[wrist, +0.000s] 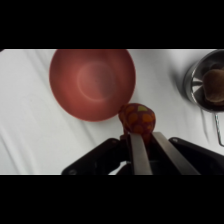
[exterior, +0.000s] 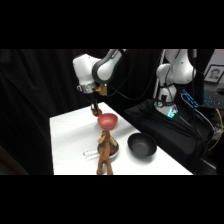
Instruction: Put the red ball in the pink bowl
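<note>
On my wrist view the red ball (wrist: 137, 118) sits just right of the frame's centre, mottled with yellowish patches, pinched between the two pale fingers (wrist: 139, 152) that rise from the bottom edge. So my gripper (wrist: 141, 131) is closed narrowly around the ball, holding it clear above the white table (wrist: 30, 135). The ball overlaps the lower right rim of the pink bowl (wrist: 92, 82), which fills the upper middle of that view, its lighter inside open to me and nothing lying in it. I cannot tell from here whether the ball hangs over the rim or just outside it.

In the side view I see the gripper (exterior: 95, 111) coming down at the upper left of the table (exterior: 70, 135), right beside the left edge of the pink bowl (exterior: 107, 119); the ball itself is a small red blob at the fingertips there. Below the bowl in that frame stands a brown plush figure (exterior: 104, 152), upright, with a small metal pan (exterior: 114, 148) just behind it. The same pan (wrist: 204, 85) shows at the right edge of my wrist view, with something brown inside. A black bowl (exterior: 142, 145) rests to the right of the figure, well apart from the pink one.
</note>
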You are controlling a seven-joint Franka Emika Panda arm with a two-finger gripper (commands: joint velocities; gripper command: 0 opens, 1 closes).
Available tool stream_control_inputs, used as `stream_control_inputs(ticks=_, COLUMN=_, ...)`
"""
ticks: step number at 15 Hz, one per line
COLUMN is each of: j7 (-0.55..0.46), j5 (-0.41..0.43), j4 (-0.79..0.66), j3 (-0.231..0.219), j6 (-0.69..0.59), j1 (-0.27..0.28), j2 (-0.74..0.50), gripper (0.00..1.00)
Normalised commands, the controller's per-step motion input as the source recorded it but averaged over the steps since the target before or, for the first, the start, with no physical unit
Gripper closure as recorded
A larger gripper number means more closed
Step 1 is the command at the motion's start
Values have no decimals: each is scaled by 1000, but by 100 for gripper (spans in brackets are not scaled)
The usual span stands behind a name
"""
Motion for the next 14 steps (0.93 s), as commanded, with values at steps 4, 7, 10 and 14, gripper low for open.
stream_control_inputs(ticks=4, j7=-82, j5=1, j4=-433, j3=-40, j6=207, j1=11, j2=-384, gripper=98)
stream_control_inputs(ticks=7, j7=-69, j5=-30, j4=-377, j3=-50, j6=215, j1=2, j2=-315, gripper=98)
stream_control_inputs(ticks=10, j7=-65, j5=-33, j4=-336, j3=-60, j6=234, j1=-25, j2=-254, gripper=98)
stream_control_inputs(ticks=14, j7=-56, j5=-37, j4=-305, j3=-53, j6=287, j1=-44, j2=-218, gripper=98)
